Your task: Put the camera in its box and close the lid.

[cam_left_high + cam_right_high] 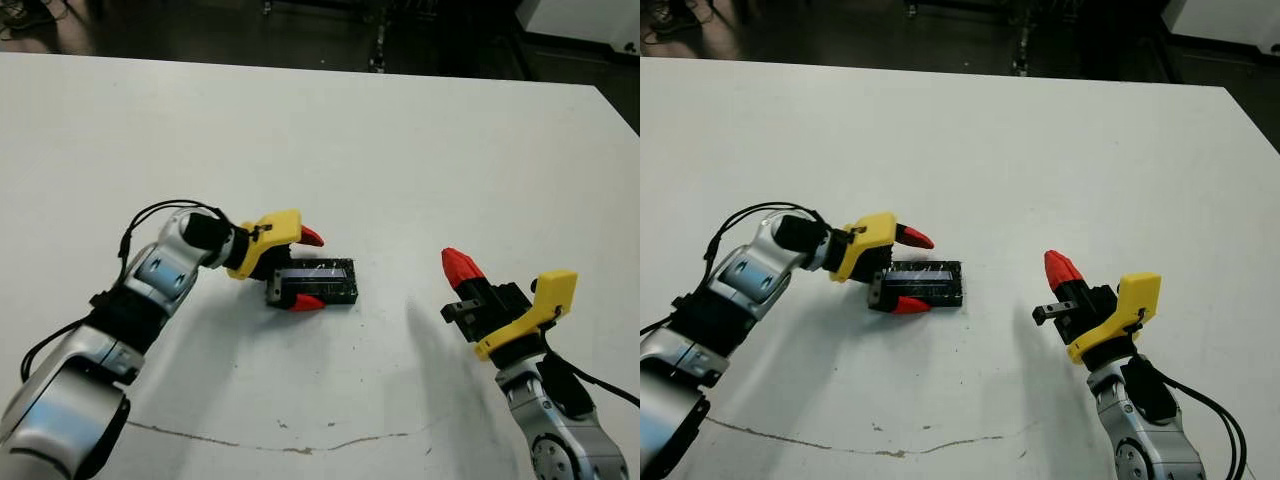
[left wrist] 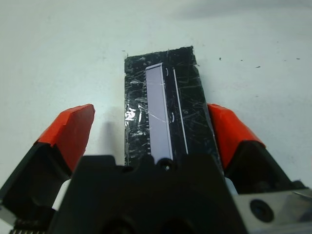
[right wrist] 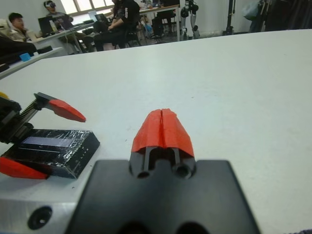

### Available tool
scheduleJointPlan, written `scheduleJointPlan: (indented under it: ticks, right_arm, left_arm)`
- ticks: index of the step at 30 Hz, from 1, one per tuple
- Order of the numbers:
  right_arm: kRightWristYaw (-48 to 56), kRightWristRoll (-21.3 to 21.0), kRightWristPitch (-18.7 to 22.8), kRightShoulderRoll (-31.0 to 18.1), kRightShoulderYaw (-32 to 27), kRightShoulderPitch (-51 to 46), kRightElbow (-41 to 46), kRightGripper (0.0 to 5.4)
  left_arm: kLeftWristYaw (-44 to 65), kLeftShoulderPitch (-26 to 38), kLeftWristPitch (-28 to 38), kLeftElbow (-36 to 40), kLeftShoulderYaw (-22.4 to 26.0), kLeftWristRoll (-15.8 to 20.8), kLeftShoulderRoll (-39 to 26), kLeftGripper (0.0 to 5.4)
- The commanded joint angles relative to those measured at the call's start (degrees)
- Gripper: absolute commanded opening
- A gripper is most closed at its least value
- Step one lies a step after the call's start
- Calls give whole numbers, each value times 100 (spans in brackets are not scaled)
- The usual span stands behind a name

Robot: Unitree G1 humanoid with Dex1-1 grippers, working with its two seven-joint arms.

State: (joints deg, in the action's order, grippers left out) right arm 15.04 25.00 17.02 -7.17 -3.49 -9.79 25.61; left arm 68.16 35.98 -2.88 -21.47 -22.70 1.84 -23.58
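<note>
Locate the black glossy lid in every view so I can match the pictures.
Left eye view: lid, low centre, between the left gripper fingers.
Right eye view: left of centre.
Left wrist view: centre, between the red fingertips.
Right wrist view: beside the left gripper.
Shared landmark: its pale strip.

White worktop (image 1: 300,130), dark floor (image 1: 200,30) past it; people (image 3: 122,19) sit at desks (image 3: 73,34) under bright windows (image 3: 87,5) out back.

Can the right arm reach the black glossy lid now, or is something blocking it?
Probably yes: bare white table lies between the right gripper and the black glossy marbled lid, though the left gripper's fingers already straddle it.
</note>
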Motion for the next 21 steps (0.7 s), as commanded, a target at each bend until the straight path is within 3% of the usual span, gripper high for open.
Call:
scheduleJointPlan:
  ticks: [1,5,10,21]
  right_arm:
    - [46,22,1,-57,-57,-36,-58,0]
    - [33,22,19,-43,-53,-41,-52,0]
    - [17,2,28,-56,-61,-39,-46,0]
    - [25,15,21,-46,-53,-35,-59,0]
  left_arm:
    - [52,-412,43,-158,57,-243,-567,539]
    - [173,-587,56,-2,319,-53,-940,539]
    - [527,-792,-489,320,695,349,-1509,539]
    - [402,-1049,-811,643,1349,535,-2196,539]
